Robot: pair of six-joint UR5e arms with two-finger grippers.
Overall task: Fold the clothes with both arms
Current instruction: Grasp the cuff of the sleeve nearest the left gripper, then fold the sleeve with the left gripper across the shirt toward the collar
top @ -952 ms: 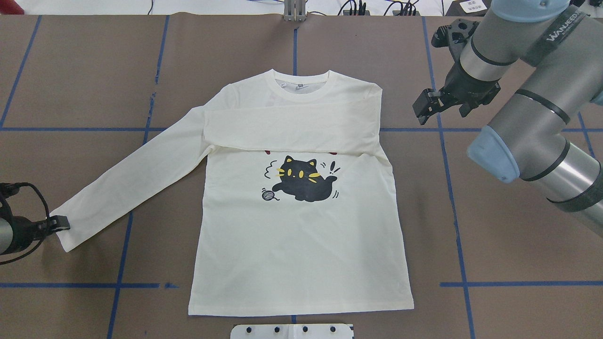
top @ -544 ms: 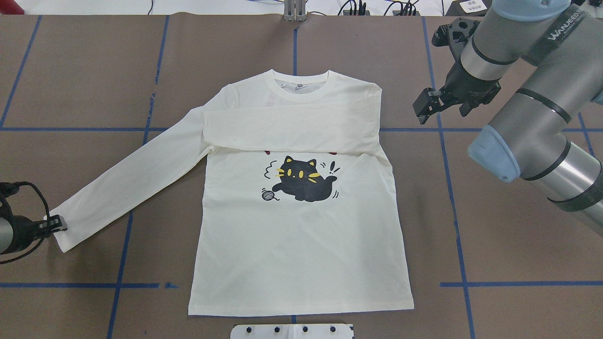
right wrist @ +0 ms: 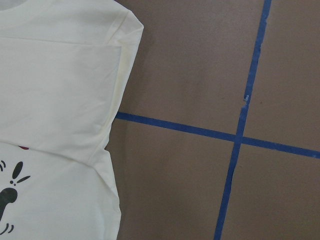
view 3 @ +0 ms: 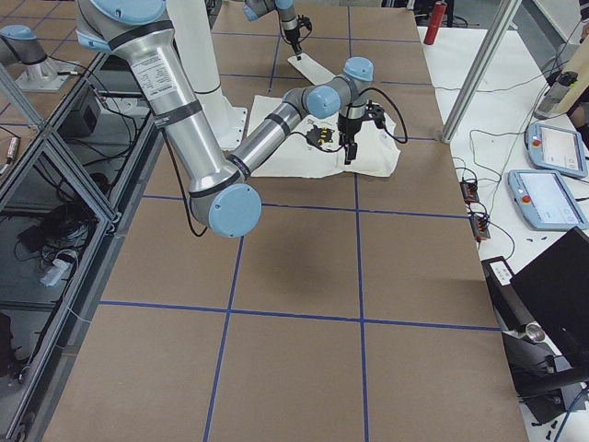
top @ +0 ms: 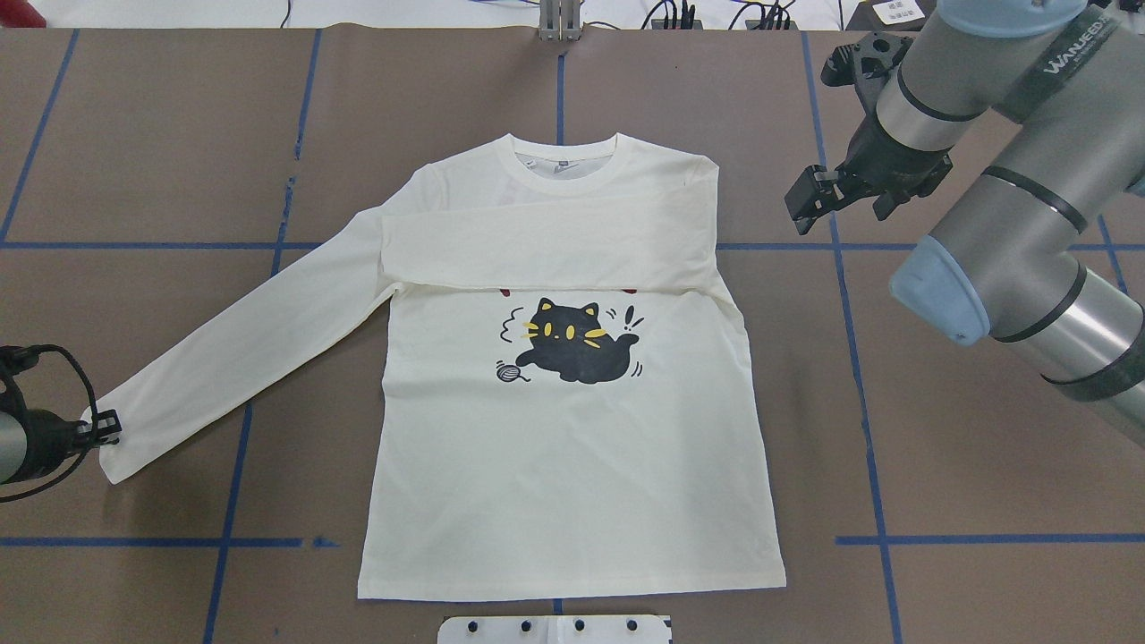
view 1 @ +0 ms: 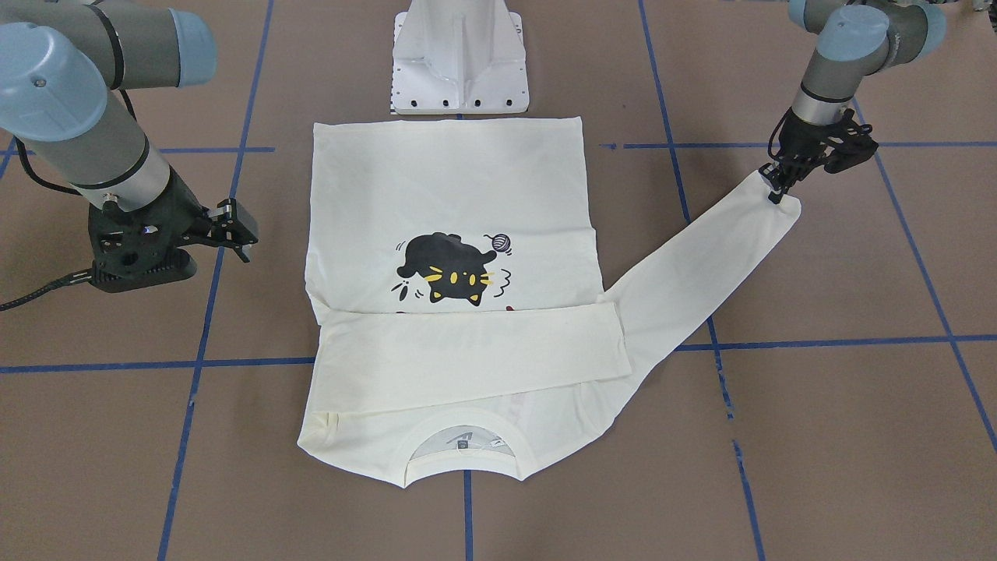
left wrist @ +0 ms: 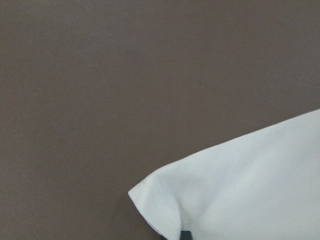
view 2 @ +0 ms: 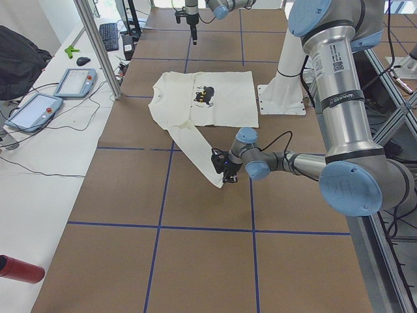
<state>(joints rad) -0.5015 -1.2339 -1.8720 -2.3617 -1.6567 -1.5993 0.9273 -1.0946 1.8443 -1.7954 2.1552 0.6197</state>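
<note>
Cuff (top: 114,458) sits clamped in my left end effector (top: 106,427); sleeve (top: 241,344) slants from it to the T-shirt (top: 572,474) shoulder, chest beyond. Right end effector (top: 808,204) hangs with jaws apart, well off.

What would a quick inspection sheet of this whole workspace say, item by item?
Surface: table covered in brown paper with a blue tape grid.
Job's things: T-shirt lies flat, print up; folded sleeve lies across the chest; outstretched sleeve reaches out sideways.
Clutter: nothing seen on the table.
Grippers: left gripper appears to pinch the outstretched sleeve at its cuff; right gripper is open and empty, beside the shirt.
Cables: black cable trails from the right gripper; more cables along the far edge.
Surroundings: white pedestal; screen tablets and red cylinder on a side bench.
</note>
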